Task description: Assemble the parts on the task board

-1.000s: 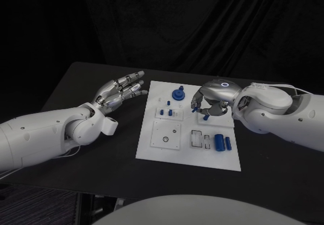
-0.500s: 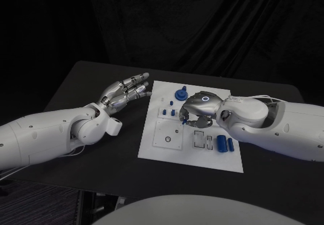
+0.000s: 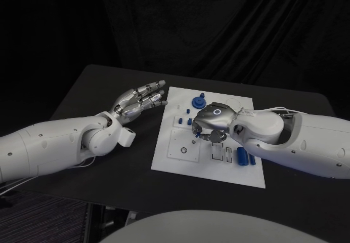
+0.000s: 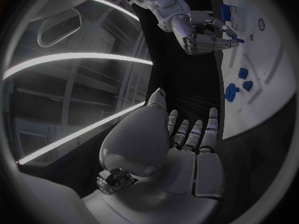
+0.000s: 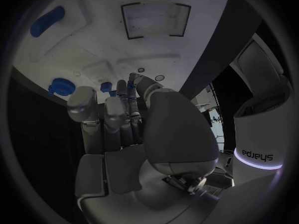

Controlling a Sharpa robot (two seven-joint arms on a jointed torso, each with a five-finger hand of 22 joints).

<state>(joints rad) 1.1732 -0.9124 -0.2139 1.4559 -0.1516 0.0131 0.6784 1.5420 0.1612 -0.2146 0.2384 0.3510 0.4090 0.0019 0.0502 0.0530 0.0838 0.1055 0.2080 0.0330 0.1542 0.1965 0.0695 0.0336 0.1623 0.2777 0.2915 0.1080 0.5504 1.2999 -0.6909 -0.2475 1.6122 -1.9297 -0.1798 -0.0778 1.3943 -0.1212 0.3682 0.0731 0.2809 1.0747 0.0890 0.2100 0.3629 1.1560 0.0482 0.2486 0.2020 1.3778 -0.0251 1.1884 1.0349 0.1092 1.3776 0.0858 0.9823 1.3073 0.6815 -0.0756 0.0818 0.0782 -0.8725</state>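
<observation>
Table: matte black top, black curtain behind. Task board: flat white rectangular plate at table centre, with shallow rectangular recesses and small round holes. Parts: blue, smooth; round knob at far end, short pegs left of centre, two cylinders lying near right edge. Left hand: silver, fingers extended and apart, empty, hovering just off board's left edge. Right hand: over board centre, fingers curled downward, small blue part pinched at fingertips.
</observation>
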